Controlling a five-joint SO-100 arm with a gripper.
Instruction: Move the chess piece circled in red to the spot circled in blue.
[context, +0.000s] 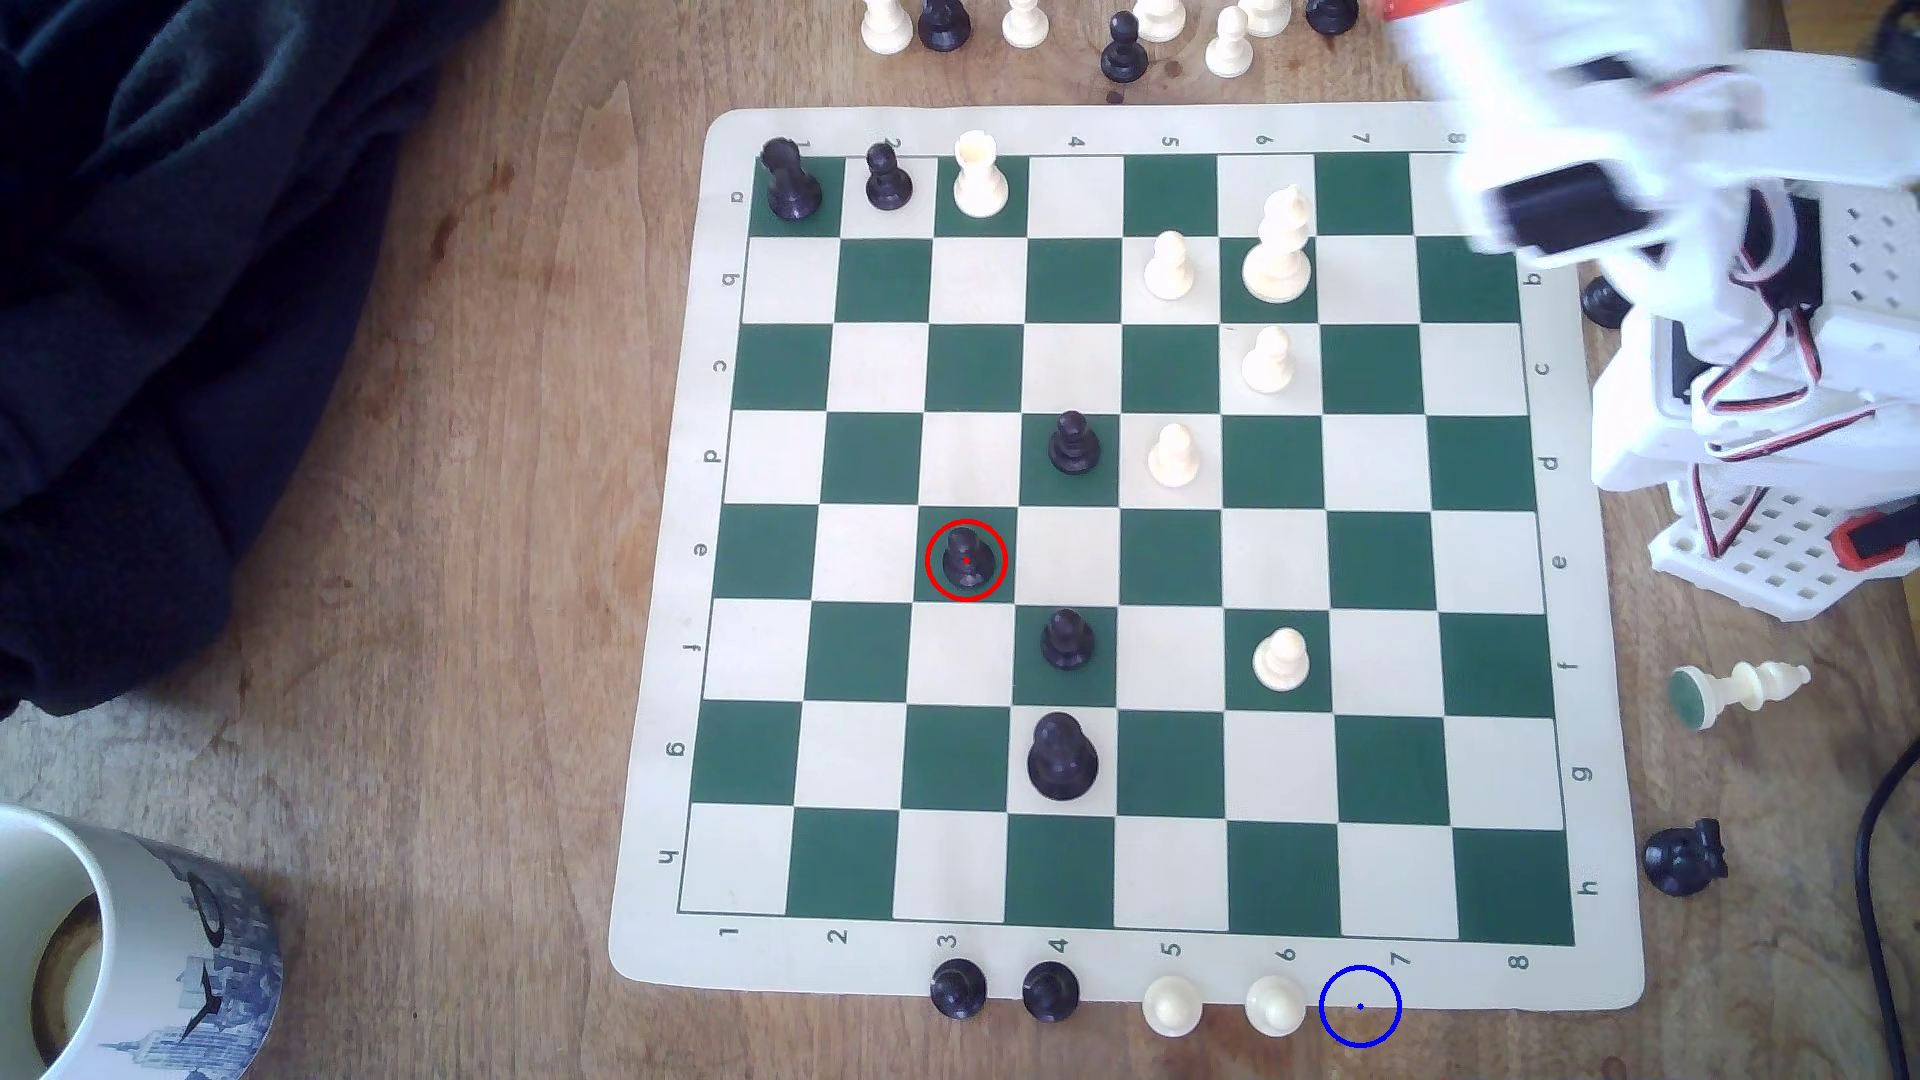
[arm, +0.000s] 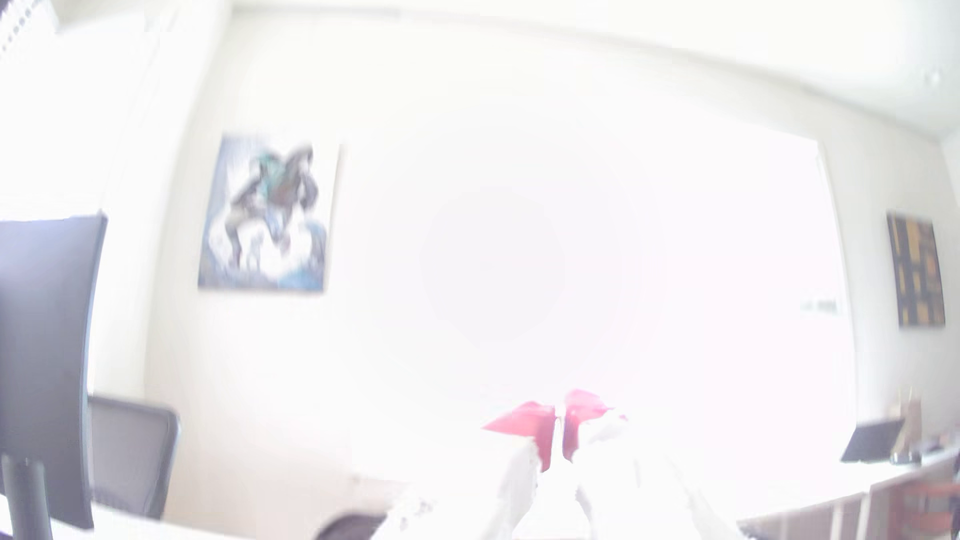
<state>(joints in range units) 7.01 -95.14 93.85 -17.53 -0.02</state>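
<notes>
Your biggest risk is the long reach: the arm (context: 1662, 208) sits folded at the exterior view's upper right, well apart from the chess piece (context: 966, 561), and must cross most of the board (context: 1122, 540). Cream pawns and a tall cream piece stand between them, so a low sweep would likely topple some. The wrist camera points up at the room, so it cannot guide your approach yet.

A smaller risk is picking the wrong pawn. The circled black pawn stands upright on a green square in row e, column 3, with near-identical black pawns close by on the diagonal squares and a bulkier black piece (context: 1062, 758) further down.

Smallest risk: the spot (context: 1360, 1005) straddles the mat's lower edge and bare wood, just beside a cream pawn (context: 1275, 1005), so the pawn could tip on that lip or knock its neighbour.

The gripper (arm: 558, 431) shows red-tipped jaws nearly closed on nothing, a thin gap between them.

The surface is a worn wooden table (context: 468, 519) with a dark cloth (context: 156, 312) and a mug (context: 104, 955). The room is overexposed: a bright window, a wall painting (arm: 267, 213), a dark monitor (arm: 44, 322).
</notes>
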